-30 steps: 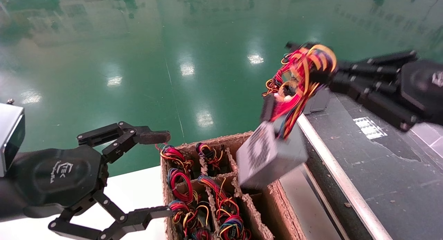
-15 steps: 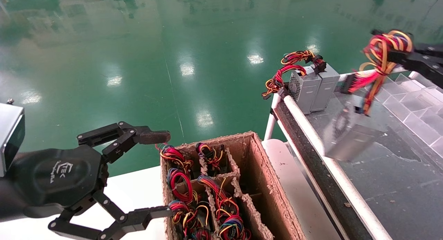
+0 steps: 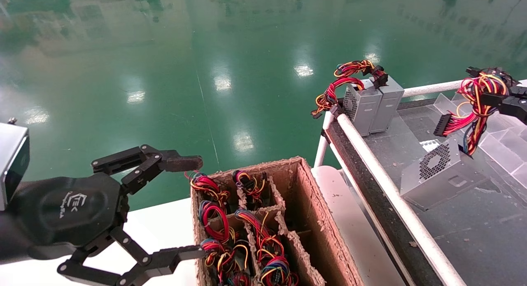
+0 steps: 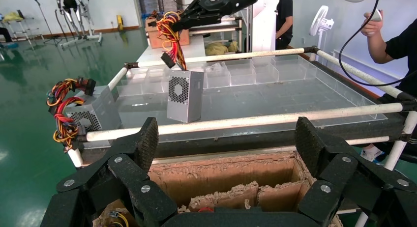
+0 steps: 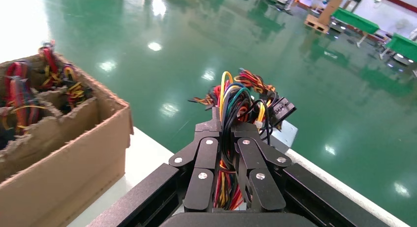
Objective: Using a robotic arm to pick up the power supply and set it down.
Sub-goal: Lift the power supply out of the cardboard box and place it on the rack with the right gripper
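The power supply (image 3: 440,174) is a grey metal box with a perforated vent face. It hangs tilted by its red, yellow and orange wire bundle (image 3: 477,100) over the dark table at the right. I cannot tell whether its low edge touches the surface. My right gripper (image 3: 494,98) is shut on that wire bundle (image 5: 241,97), the fingers (image 5: 206,153) pinching the strands; the right wrist view hides the box. From the left wrist view the power supply (image 4: 184,95) dangles beyond the white rail. My left gripper (image 3: 193,207) is parked open beside the cardboard box, nothing between its fingers (image 4: 147,138).
A brown cardboard box (image 3: 304,203) with torn dividers holds several coloured wire bundles. Two more grey supplies (image 3: 372,104) stand at the table's far corner. A white rail (image 3: 370,162) edges the table. Clear plastic compartments (image 3: 494,146) lie at the right. A person (image 4: 393,45) stands beyond the table.
My right gripper has carried the power supply from above the cardboard box rightward over the rail, then lowered it toward the dark table. The left arm has not moved.
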{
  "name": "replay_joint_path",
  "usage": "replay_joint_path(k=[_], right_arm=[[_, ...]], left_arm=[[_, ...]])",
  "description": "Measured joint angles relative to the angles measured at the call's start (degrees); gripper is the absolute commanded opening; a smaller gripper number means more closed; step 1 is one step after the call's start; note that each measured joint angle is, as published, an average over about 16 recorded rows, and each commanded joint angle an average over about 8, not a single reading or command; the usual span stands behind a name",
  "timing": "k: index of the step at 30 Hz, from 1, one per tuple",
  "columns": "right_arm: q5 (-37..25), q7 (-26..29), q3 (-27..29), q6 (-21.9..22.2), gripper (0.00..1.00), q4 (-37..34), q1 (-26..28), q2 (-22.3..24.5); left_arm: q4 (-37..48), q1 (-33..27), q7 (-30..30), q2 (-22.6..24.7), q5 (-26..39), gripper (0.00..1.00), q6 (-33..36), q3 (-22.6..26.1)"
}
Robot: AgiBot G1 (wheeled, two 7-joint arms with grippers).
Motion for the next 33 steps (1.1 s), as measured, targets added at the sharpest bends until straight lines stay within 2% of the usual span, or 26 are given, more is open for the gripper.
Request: replay_joint_path(k=[9, 21, 33], right_arm=[[-1.32, -2.15, -0.31, 0.56, 0.00, -3.95, 2.15, -0.65], [-3.19, -3.94, -1.19, -0.94, 0.00, -7.99, 5.42, -0.73], [-4.21, -5.28, -2.63, -1.49, 0.00, -11.12, 6.02, -3.10]], left_arm=[[0.00, 0.00, 0.01, 0.00, -0.01, 1.00, 0.00, 0.01], [0.00, -0.01, 0.01, -0.01, -0.02, 1.00, -0.01, 0.03], [0.00, -0.01, 0.02, -0.02, -0.03, 1.00, -0.02, 0.04]])
